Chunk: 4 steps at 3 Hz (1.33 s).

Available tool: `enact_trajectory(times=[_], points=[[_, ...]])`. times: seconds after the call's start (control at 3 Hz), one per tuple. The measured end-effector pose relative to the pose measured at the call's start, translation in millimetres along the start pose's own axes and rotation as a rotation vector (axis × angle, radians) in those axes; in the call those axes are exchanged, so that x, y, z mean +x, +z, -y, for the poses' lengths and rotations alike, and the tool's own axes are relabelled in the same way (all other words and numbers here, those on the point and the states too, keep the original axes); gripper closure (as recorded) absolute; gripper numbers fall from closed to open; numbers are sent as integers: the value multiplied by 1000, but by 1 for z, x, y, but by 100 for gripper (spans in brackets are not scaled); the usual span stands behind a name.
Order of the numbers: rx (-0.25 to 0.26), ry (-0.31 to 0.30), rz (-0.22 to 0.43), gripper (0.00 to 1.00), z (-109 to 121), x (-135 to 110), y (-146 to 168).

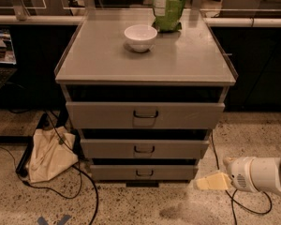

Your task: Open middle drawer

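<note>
A grey metal cabinet (145,64) with three drawers stands in the middle of the view. The middle drawer (145,148) has a small dark loop handle (144,149) and sits between the tall top drawer (145,115) and the slim bottom drawer (143,172). My gripper (208,182), with pale yellowish fingers on a white arm (262,175), comes in low from the right. It hovers near the floor, beside the bottom drawer's right end, apart from the cabinet and pointing left.
A white bowl (140,37) and a green bag (167,6) stand on the cabinet top. A beige cloth bag (49,154) and black cables (89,191) lie on the speckled floor at the left. A cable (232,200) runs under my arm.
</note>
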<state>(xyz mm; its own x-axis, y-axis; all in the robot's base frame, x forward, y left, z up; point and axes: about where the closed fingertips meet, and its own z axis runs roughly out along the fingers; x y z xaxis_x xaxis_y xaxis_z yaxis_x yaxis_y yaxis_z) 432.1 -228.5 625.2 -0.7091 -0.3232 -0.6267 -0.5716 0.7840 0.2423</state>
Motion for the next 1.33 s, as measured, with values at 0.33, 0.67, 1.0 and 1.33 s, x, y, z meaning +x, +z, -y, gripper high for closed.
enact_trajectory(times=[0.33,0.67,1.0,1.33], points=[[-1,11,2,44,1,1,2],[-4,38,6,68,4,3,8],[-11,86,83,91,16,-2,48],[5,139,210,100,38,-20,113]])
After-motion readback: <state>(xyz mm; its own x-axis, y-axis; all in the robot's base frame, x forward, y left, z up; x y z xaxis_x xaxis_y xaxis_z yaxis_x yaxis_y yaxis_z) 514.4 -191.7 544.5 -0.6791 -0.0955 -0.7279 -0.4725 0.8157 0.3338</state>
